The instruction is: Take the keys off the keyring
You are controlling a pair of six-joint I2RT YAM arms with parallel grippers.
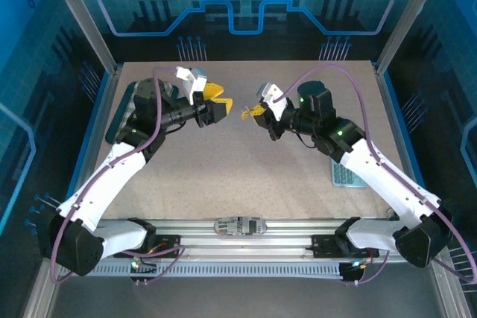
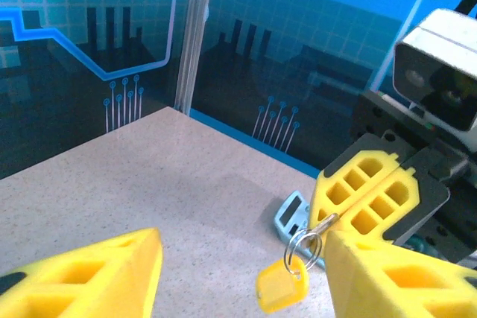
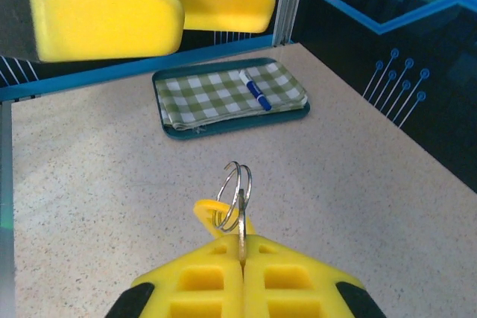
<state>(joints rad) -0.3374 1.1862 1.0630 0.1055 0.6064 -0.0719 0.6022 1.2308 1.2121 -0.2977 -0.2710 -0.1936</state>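
My right gripper [image 3: 242,255] is shut on the shaft of a small grey metal key [image 3: 241,230], held above the table. The keyring [image 3: 235,191], a double silvery wire loop with a yellow tag [image 3: 211,209], hangs from the key's head just past the fingertips. In the left wrist view the key [image 2: 325,223], loop [image 2: 304,246] and tag [image 2: 282,286] hang between my left gripper's wide-apart fingers [image 2: 89,281]. My left gripper [image 1: 223,102] is open and faces the right gripper [image 1: 257,112], touching nothing. Between the two grippers in the top view hangs the tag [image 1: 244,115].
A teal tray [image 3: 223,126] with a green checked cloth [image 3: 216,93] and a blue pen [image 3: 256,91] lies at the table's far left, behind the left arm. A pale blue device [image 1: 344,175] lies on the table under the right arm.
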